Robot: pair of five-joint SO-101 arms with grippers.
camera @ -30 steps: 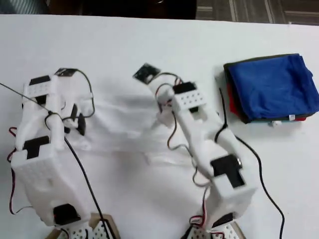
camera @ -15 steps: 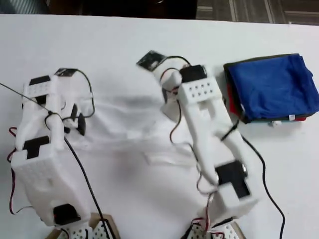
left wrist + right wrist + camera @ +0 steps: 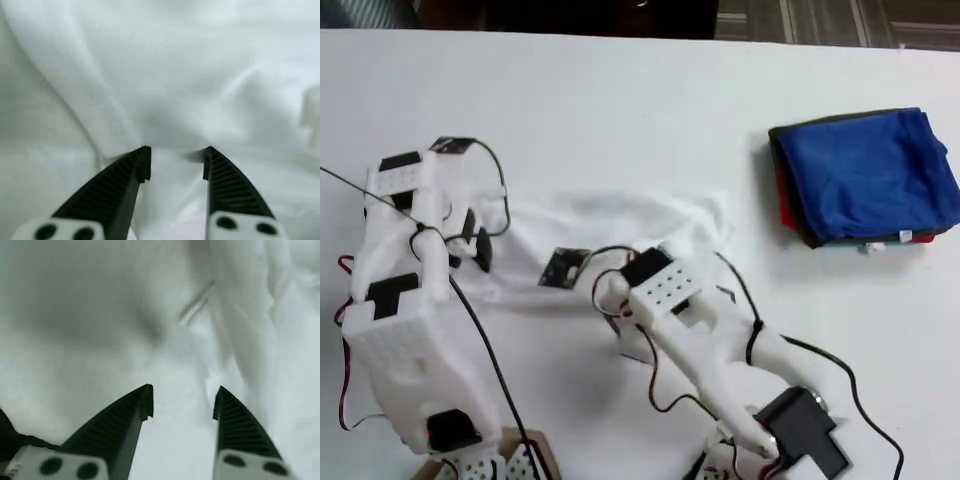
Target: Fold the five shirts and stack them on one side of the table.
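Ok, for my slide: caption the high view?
Left gripper and right gripper over white cloth shirt; blue-topped folded stack aside.

We see flat white table (image 3: 620, 90). Near its middle, crumpled white cloth shirt (image 3: 620, 222) lies partly spread out. Well apart, toward table's right side, we note stack of folded shirts (image 3: 865, 175): blue one on top, red and dark edges showing beneath.

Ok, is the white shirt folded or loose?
Not neatly folded: the white shirt lies rumpled and creased, with uneven edges, unlike the squared stack.
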